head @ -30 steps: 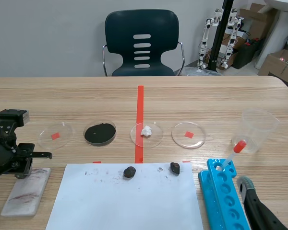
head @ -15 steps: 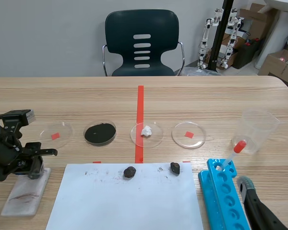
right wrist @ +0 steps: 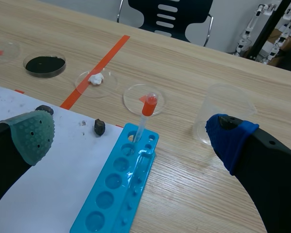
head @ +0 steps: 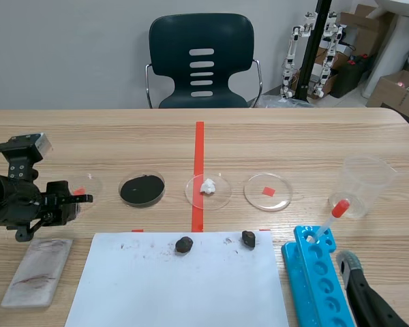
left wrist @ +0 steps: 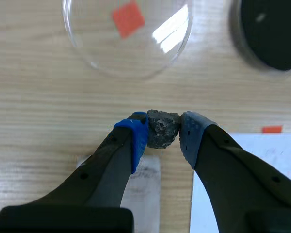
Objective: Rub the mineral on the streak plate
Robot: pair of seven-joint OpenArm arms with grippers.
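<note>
Left gripper: fingers narrow, clamped on the mineral, a dark grey rough lump pinched between the blue pads.

Mineral position: near the desk's left edge, over bare wood between the plate and the clear dish with a red square under it. It seems to be held clear of the desk, though the wrist view does not settle this.

Plate: white slab at the desk's near-left corner, just left of the paper. Faint reddish-brown streaks show on its face. Its far end lies under the left fingers in the wrist view.

Right gripper: fingers wide apart, nothing between them. It is held well above the desk's near-right corner.

On the paper, along its far edge: two dark stones, well apart, with small smudges near them.

Row of dishes across mid-desk, left to right:
- the clear dish
- a dish of black powder
- a dish with a white lump, on the red tape line
- a second clear dish over a red square

Toward the right edge:
- a clear beaker, upright
- a blue well tray, just right of the paper
- a dropper with a red bulb, leaning on the tray's far end
</note>
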